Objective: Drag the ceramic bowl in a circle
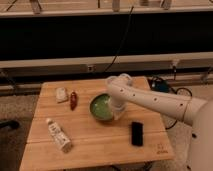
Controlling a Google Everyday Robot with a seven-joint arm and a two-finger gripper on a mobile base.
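The green ceramic bowl sits near the middle of the wooden table. It is round and shallow with pale streaks inside. My white arm reaches in from the right, and the gripper points down at the bowl's right rim. The gripper's end covers that side of the bowl.
A small white packet and a red item lie at the table's left back. A white bottle lies at the front left. A black phone-like block lies at the front right. A dark wall and cables stand behind.
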